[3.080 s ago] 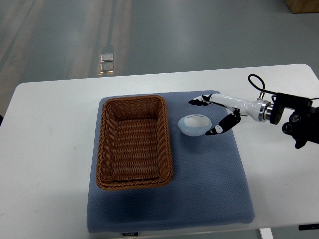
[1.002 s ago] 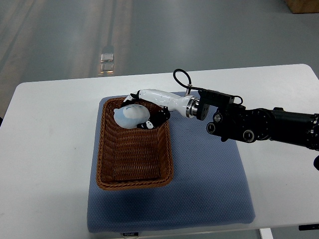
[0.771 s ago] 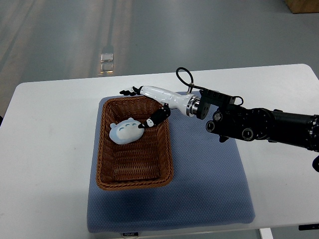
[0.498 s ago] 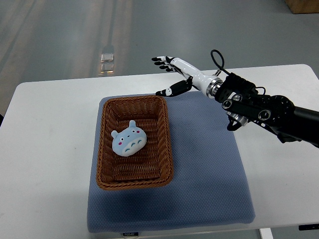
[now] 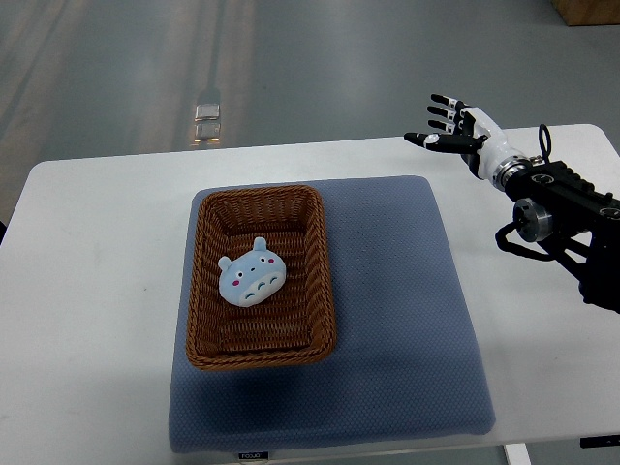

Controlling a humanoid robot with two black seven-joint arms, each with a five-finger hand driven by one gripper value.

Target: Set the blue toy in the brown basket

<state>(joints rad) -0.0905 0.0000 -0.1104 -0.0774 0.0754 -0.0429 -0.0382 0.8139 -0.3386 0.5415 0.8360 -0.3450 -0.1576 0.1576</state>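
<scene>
The blue toy (image 5: 251, 279) lies face up inside the brown basket (image 5: 259, 275), toward its middle, and the basket sits on the left part of a blue-grey mat (image 5: 387, 320) spread over the white table (image 5: 87, 291). Farther back and well apart from the basket, the right hand (image 5: 455, 124) hangs above the table's far right corner with its fingers (image 5: 441, 108) spread wide, holding and touching nothing. Its dark forearm runs off the right edge, so the rest of that arm is cut off.
</scene>
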